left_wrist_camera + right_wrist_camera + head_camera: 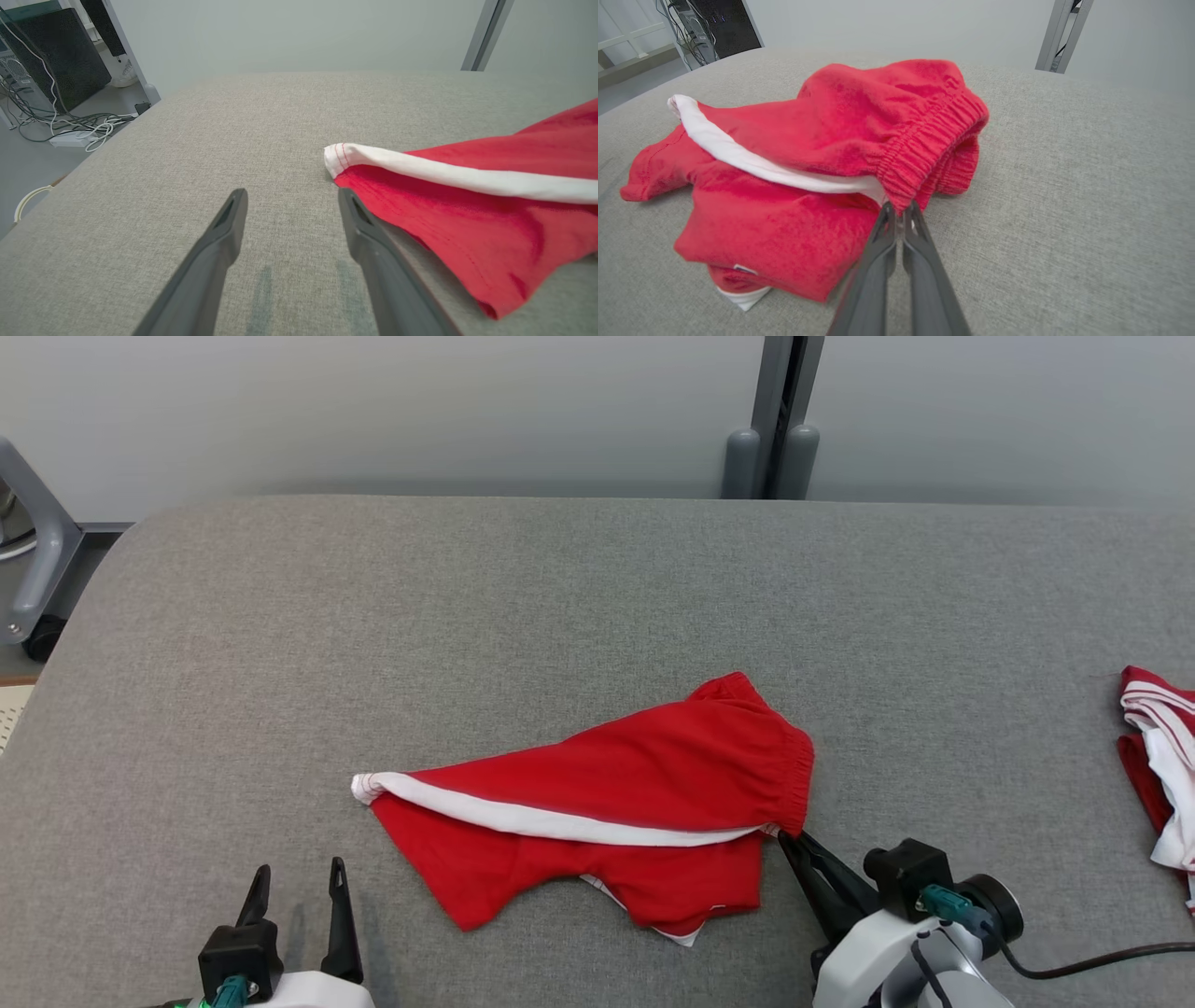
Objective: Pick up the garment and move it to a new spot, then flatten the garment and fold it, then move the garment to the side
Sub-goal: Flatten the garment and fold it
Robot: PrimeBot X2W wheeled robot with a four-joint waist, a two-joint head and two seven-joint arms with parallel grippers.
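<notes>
Red shorts [635, 775], crumpled, mid-way across the grey padded table [467, 597]. My right gripper [787, 840], fingers closed, pinches the waistband [924, 158] corner. My left gripper [297, 882] stands wide open, empty, near the white hem [341, 154].

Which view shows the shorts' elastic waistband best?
Right wrist view: the waistband of the red shorts sits close and centred, gathers clear, right gripper shut on its lower corner. Head view shows the waistband as a thin ruffled edge at the shorts' right end. Left wrist view gives the white-trimmed opposite end.
</notes>
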